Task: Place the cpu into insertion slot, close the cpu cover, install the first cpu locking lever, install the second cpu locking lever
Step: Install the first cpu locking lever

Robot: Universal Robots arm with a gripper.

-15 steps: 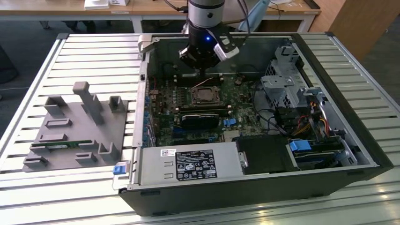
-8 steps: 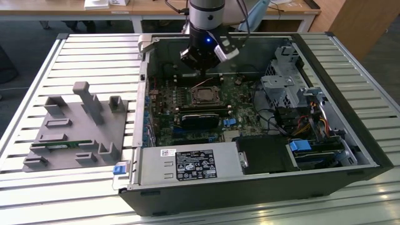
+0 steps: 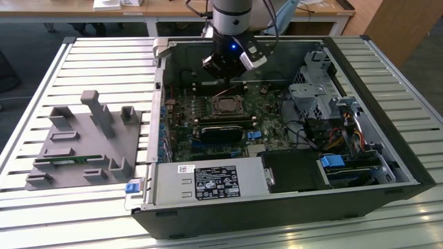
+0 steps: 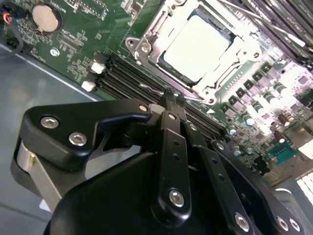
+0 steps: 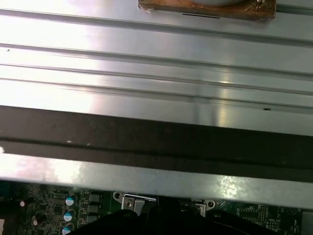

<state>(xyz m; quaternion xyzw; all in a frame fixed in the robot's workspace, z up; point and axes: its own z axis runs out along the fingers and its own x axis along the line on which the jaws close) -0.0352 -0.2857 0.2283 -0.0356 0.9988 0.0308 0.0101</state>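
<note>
The cpu [image 4: 195, 46] lies flat in its socket on the green motherboard, its silvery top showing through the square opening of the cpu cover [image 4: 146, 49], which is folded down over it. In the exterior view the cpu [image 3: 227, 106] sits in the middle of the open computer case. My gripper [image 3: 225, 78] hangs just behind the socket, low over the board. In the second wrist view the gripper [image 4: 171, 98] has its black fingers together, tips at the socket's edge beside a thin metal locking lever [image 4: 151, 88]. Whether they touch the lever I cannot tell.
Black memory slots [image 4: 122, 73] run beside the socket, with a coin battery [image 4: 46, 17] further off. The case wall [image 3: 166, 57] stands close behind the arm. A drive cage [image 3: 312, 98], cables and power supply [image 3: 207, 181] fill the case. A grey fixture [image 3: 83, 140] stands on the slatted table.
</note>
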